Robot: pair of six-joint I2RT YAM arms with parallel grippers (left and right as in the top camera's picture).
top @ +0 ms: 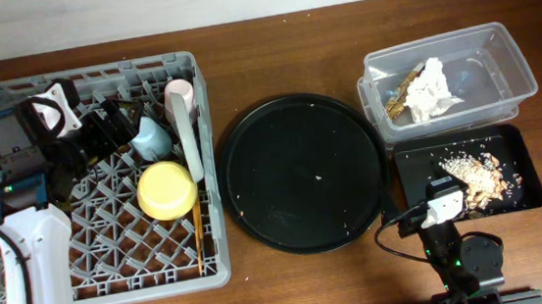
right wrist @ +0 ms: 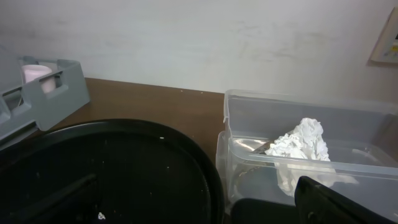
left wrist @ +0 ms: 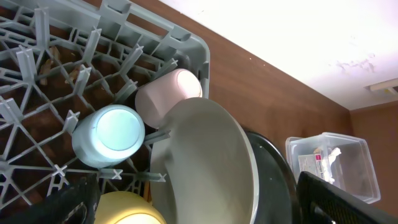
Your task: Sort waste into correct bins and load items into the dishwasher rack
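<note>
Counter (top: 282,53): red-brown wood look, faint grain, low sheen.
Dishwasher rack (top: 116,287): grey moulded plastic, matt.
Clear tub (top: 504,63): transparent plastic, glossy, reflections on its walls.
Napkin (top: 430,91): white paper, crumpled, matt.
Wrapper (top: 399,92): brown-gold, crinkled, shiny like foil.
Shallow black tray (top: 420,164): black plastic, slight gloss.
Food scraps (top: 475,175): beige, dry, crumbly, rough.
Round black tray (top: 302,174): smooth, satin, pale specks on it.
Yellow bowl (top: 166,189), blue cup (left wrist: 109,134), pink cup (left wrist: 169,93): smooth, satin, plastic-looking.
Plate (left wrist: 205,168): pale, smooth, soft gloss; material cannot be told.
</note>
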